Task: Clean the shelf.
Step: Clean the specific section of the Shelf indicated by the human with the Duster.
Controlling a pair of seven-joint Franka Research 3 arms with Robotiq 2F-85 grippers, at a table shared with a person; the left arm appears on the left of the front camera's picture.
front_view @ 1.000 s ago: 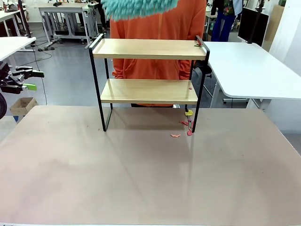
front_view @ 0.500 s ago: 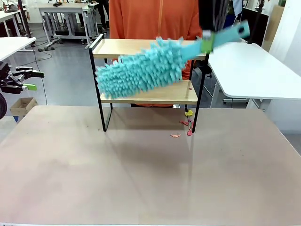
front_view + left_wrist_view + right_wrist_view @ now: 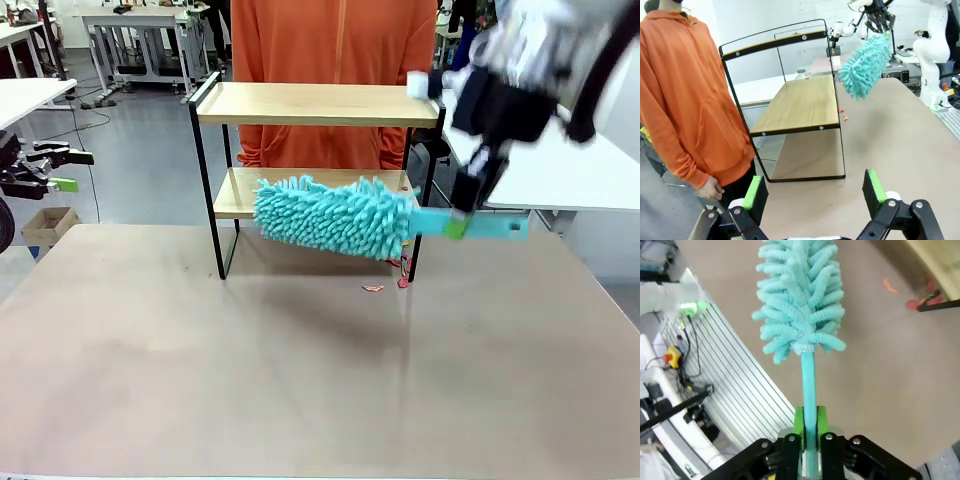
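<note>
Shelf boards stood at the far edge of the table, in front of a person in an orange top, and the change was all in the duster. 1 second before, its teal head was up above the top board; half a second later it slanted across both boards; now it had come down to the level of the lower board, lying almost flat just in front of it — whether the fluff touched the wood could not be told. The right claw was shut tight on the duster's handle near the shelf's right legs, with the wrist view showing the green pads pinching the teal stick. The left claw hung wide open and empty off the table's left edge, as before. A few red and orange scraps lay on the table by the right legs. Judging by the drop, the top board had likely been passed and the lower board was next.
</note>
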